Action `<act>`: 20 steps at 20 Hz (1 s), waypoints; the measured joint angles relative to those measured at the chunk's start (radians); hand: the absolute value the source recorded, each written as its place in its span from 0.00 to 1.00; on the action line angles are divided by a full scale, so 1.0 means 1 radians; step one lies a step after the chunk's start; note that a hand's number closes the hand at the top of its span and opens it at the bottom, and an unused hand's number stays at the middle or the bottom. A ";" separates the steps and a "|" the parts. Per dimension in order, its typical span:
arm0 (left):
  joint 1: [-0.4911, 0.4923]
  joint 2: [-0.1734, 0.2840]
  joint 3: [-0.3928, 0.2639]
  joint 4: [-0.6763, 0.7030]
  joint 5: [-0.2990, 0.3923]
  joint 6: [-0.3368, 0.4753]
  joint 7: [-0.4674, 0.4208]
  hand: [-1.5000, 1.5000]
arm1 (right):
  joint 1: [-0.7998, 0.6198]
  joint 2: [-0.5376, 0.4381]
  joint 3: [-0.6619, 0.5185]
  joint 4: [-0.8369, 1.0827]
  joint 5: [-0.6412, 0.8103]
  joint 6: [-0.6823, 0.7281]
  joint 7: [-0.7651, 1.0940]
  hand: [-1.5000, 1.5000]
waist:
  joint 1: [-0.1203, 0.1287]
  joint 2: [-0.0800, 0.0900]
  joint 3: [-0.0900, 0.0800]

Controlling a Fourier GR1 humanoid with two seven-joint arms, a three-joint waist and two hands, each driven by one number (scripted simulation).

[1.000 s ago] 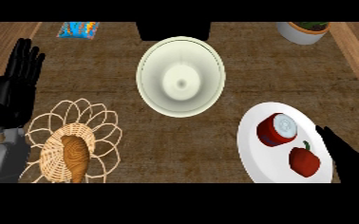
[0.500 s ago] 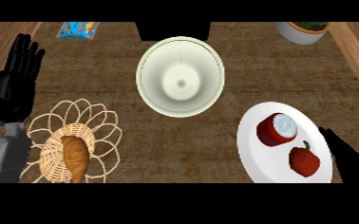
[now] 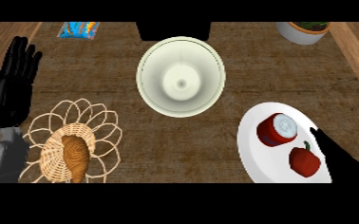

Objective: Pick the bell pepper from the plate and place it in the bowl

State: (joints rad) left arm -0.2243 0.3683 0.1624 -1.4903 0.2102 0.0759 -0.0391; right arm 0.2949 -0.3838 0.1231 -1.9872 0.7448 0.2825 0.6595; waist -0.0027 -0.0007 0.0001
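Counter scene: right hand (image 3: 335, 153) has edged beside the bell pepper (image 3: 306, 161) on the plate (image 3: 254, 148), fingers unclear; bowl (image 3: 182, 76) awaits.

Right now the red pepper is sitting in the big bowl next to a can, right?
Not quite. The head view shows the bell pepper on the white plate, next to the can. The bowl holds nothing.
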 measured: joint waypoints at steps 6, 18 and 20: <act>0.006 -0.021 0.014 -0.004 -0.022 -0.012 0.000 0.50 | -0.023 0.040 -0.005 0.041 0.043 0.022 -0.013 0.00 | 0.000 0.000 0.000; -0.005 -0.043 0.040 -0.010 -0.049 -0.036 0.017 0.50 | -0.085 0.088 -0.067 0.243 0.098 -0.011 -0.122 0.00 | 0.001 0.000 0.000; -0.006 -0.047 0.045 0.001 -0.053 -0.040 0.008 0.50 | -0.090 0.105 -0.068 0.270 0.112 -0.021 -0.120 0.00 | 0.001 0.000 0.000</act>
State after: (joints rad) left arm -0.2305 0.3209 0.2074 -1.4898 0.1572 0.0363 -0.0312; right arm 0.2047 -0.2793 0.0553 -1.7174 0.8570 0.2615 0.5398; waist -0.0017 -0.0002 0.0003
